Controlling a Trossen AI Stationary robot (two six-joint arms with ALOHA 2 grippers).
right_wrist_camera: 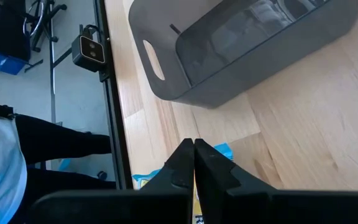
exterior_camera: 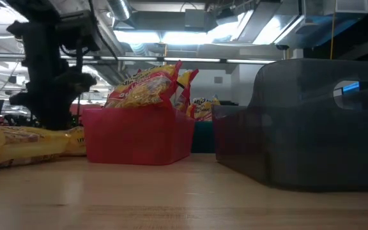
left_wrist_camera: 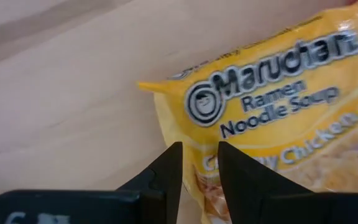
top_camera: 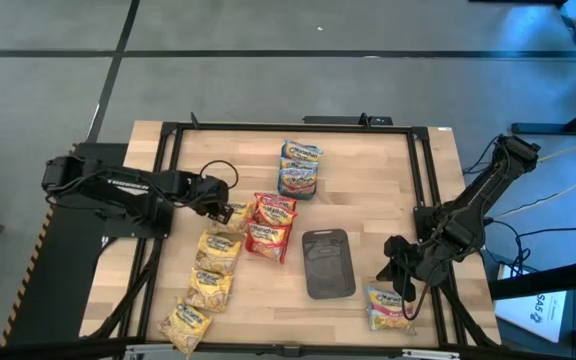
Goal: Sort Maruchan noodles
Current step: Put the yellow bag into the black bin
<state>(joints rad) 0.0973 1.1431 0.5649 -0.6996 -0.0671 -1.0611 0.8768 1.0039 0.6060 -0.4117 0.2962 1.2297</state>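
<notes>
Left hand (top_camera: 230,211) sits at the top of the yellow packet row (top_camera: 208,280), fingers (left_wrist_camera: 169,168) slightly spread with a narrow gap, one corner of a yellow packet (left_wrist_camera: 272,118) between them; whether they actually pinch the wrapper I cannot tell, it looks more like straddling. Likely reaching to lift or nudge this packet into line with its kind. Noodles lie grouped by colour: yellow ones in a diagonal string running toward the near left edge, red packets (top_camera: 270,226) stacked just right of them in a pink tray (exterior_camera: 136,137), blue-and-pink ones (top_camera: 300,168) farther back at centre. One more blue-and-pink packet (top_camera: 388,308) lies alone near the right corner, beside the right hand (top_camera: 400,275), whose fingers are pressed together, holding nothing, hanging just above it. Grey tray (top_camera: 327,263) sits empty between the red pile and that stray packet. Open room: bare tabletop (top_camera: 368,180) far right and along the far left. Tight spots: last yellow packet lies at the near edge, stray packet close to the right frame rail (top_camera: 420,180).
</notes>
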